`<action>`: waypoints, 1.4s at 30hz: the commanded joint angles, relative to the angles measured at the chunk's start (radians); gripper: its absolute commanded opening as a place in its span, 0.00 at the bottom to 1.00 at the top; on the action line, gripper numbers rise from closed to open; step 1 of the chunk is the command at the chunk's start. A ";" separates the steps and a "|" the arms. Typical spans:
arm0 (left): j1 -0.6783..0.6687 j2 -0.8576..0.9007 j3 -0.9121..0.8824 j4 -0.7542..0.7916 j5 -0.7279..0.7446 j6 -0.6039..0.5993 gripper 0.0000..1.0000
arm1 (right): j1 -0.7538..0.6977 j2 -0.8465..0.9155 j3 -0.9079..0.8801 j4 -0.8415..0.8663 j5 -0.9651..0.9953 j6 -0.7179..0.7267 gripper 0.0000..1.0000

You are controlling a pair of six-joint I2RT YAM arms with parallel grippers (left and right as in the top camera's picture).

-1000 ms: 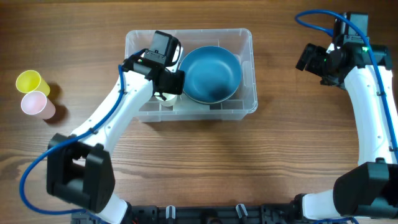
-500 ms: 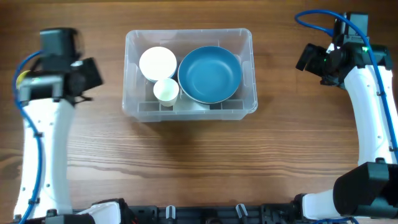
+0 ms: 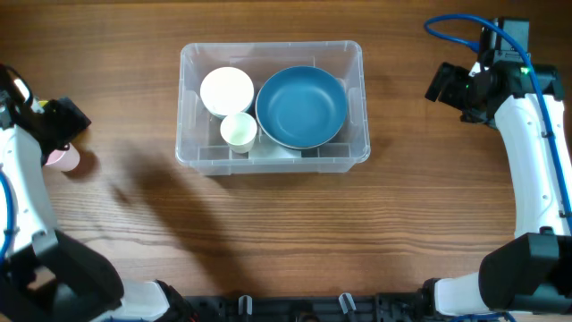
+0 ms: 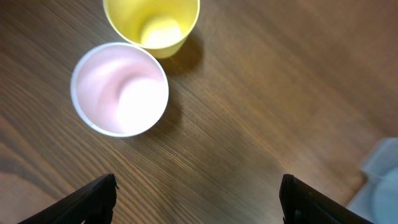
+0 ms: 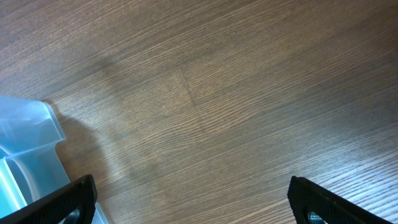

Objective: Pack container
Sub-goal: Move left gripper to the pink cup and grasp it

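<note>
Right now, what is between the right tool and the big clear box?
Only bare wooden table lies between the right tool and the container, as the overhead view shows.

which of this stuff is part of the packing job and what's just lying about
Job: container holding blue bowl, white bowl, small white cup; pink cup and yellow cup outside it on the table, near the open left gripper.
Lying about: nothing spotted; the open right gripper holds nothing.

Arms (image 3: 527, 161) are white with black joints (image 3: 518, 273), blue cables (image 3: 447, 17), perhaps a green light (image 3: 525, 61).
</note>
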 commanded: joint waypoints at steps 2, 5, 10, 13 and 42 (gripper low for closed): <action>0.000 0.077 0.012 0.025 -0.112 0.068 0.82 | 0.002 -0.018 0.005 0.003 0.013 0.005 1.00; -0.001 0.108 0.012 0.061 -0.116 0.072 0.79 | 0.002 -0.018 0.005 0.003 0.013 0.005 1.00; -0.001 0.149 0.012 0.118 -0.116 0.142 0.73 | 0.002 -0.018 0.005 0.003 0.013 0.005 1.00; -0.001 0.188 0.010 0.131 -0.116 0.143 0.70 | 0.002 -0.018 0.005 0.003 0.013 0.005 0.99; 0.001 0.297 0.008 0.161 -0.124 0.142 0.04 | 0.002 -0.018 0.005 0.003 0.013 0.005 1.00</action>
